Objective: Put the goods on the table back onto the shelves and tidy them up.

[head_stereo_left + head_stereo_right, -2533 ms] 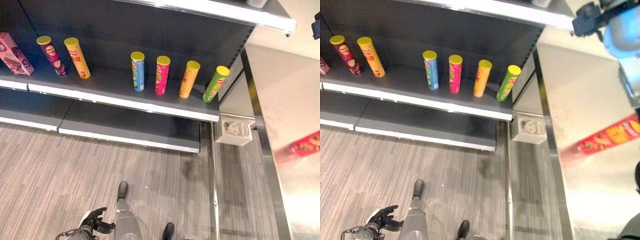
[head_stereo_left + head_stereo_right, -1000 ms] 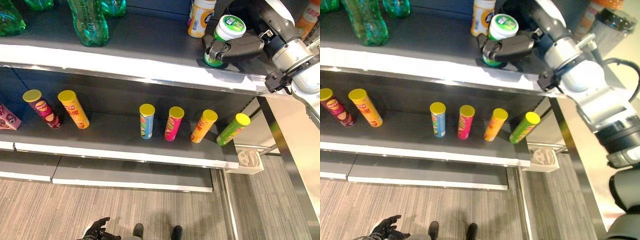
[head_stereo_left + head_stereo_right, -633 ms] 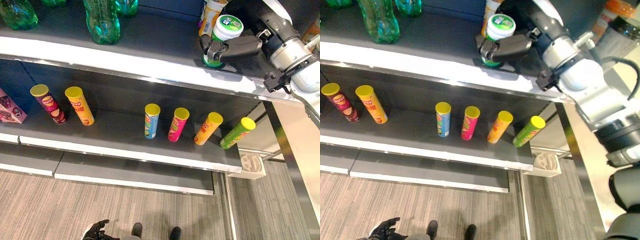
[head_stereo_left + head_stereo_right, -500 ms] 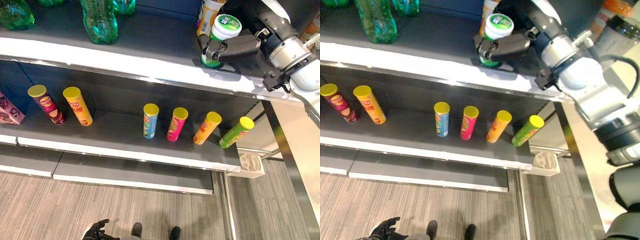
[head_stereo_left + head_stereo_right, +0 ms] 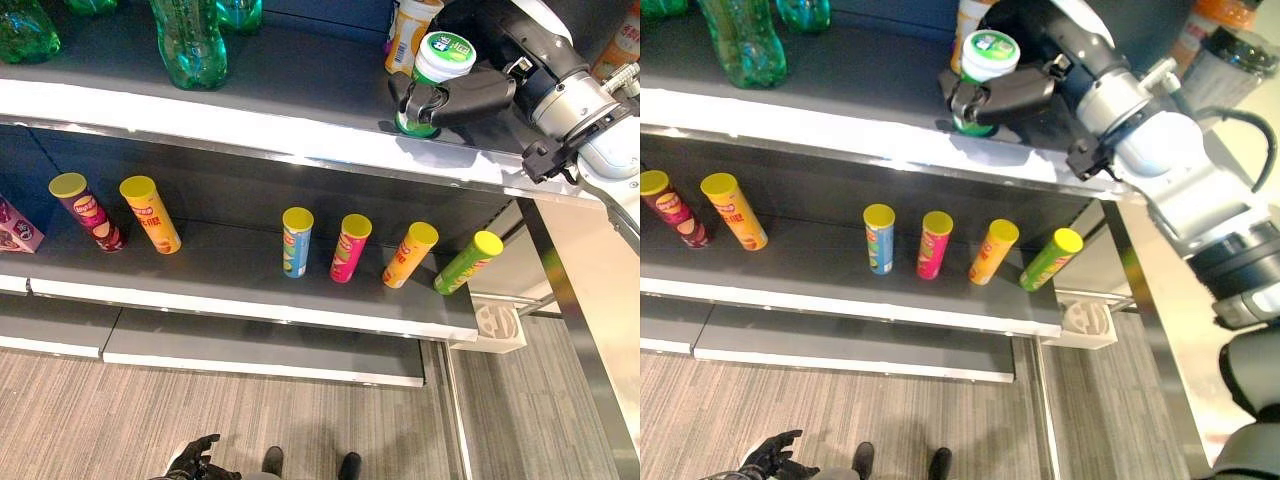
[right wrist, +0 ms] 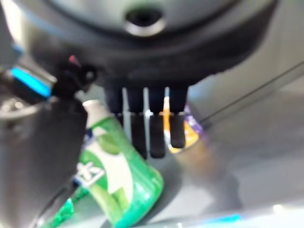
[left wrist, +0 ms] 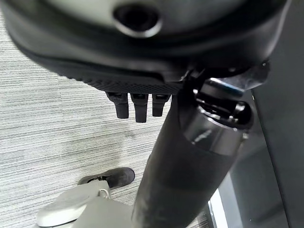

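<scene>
A: Right hand [image 5: 455,100]?
B: Upper right, fingers curled round green canister [image 5: 432,70] standing on top shelf [image 5: 250,110], probably touching it.
A: Left hand [image 5: 770,458]?
B: Bottom left, fingers loosely spread, empty.

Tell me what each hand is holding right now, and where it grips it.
The right hand grips the green canister around its lower body, on the upper shelf. The left hand holds nothing.

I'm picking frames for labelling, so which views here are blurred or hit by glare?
Right wrist view: soft all over, the green bottle and the right hand smeared. Left eye view: sharp, with glare whitening the upper shelf edge. Left wrist view: the floor is crisp, the nearby dark casing blurred.
</scene>
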